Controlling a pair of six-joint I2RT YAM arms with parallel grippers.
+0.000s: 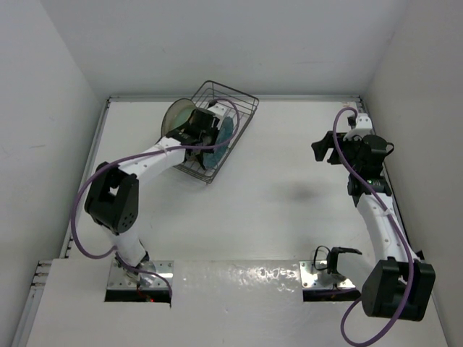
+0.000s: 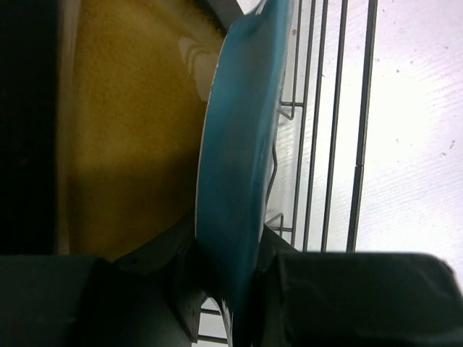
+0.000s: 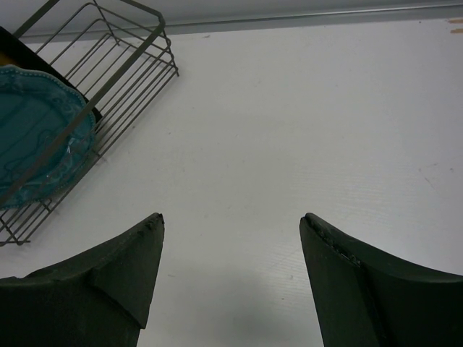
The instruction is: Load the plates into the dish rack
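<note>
Left arm [image 1: 155, 160] hides most of the rack [image 1: 244, 102] from above, so plate count is unclear. Left hand [image 2: 233, 289] is clenched on the teal plate [image 2: 239, 159], which stands upright in the rack beside the amber plate [image 2: 130, 130]. Right hand [image 3: 231, 238] is spread wide above the tabletop [image 3: 304, 130], holding nothing.

I see the dark wire dish rack [image 1: 242, 101] at eleven o'clock in my overhead view, sitting skewed. The scalloped teal plate [image 1: 223, 134] stands on edge inside it, near its three o'clock wall. The amber plate [image 2: 123, 130] stands just beside the teal plate. A pale round plate [image 1: 176, 116] stands at the rack's ten o'clock edge.
</note>
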